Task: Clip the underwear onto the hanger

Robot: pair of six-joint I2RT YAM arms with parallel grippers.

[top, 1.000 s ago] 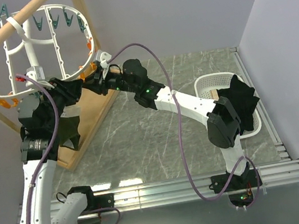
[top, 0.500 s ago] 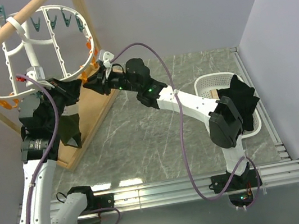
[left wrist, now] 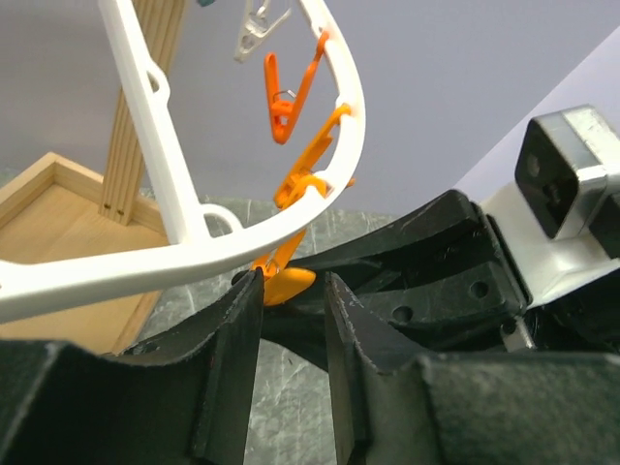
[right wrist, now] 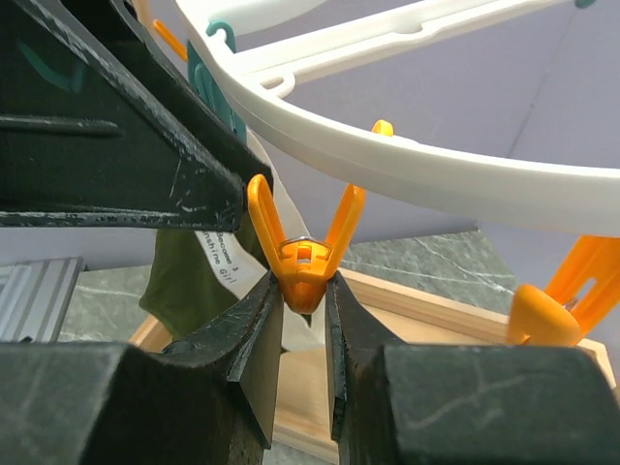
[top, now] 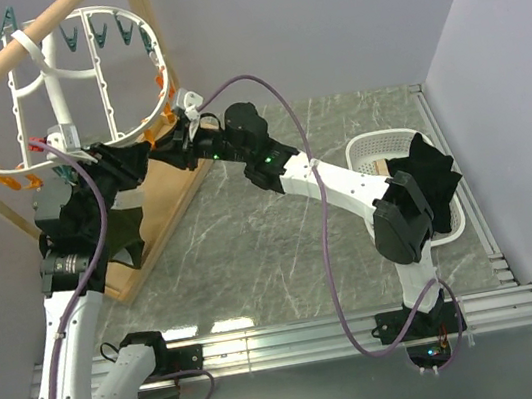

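Top external view tells you that little has changed: the hanger (right wrist: 436,170) has rocked a bit and settled, and your left arm has leaned in slightly. Both claws still meet at the same spot, under the hanger's low rim in the upper left of that frame. So I think the job has not moved on, and the underwear is not clipped yet.

Your right claw (right wrist: 303,293) is squeezed tight on an orange pin (right wrist: 305,263) that hangs from the rim, in the middle of the right wrist picture. The underwear (right wrist: 179,286) hangs just left of that pin, green with a white tag, up off the bench (top: 284,247). Your left claw (left wrist: 291,289) has its fingers close together, and the underwear hangs behind it.

Some things are hard to see. The left wrist picture shows only the pin's orange tip between the left fingers, and no cloth. You cannot tell if the pin's mouth is open, or if the cloth touches it. From above, the pin shows only as a bit of orange between the claws.
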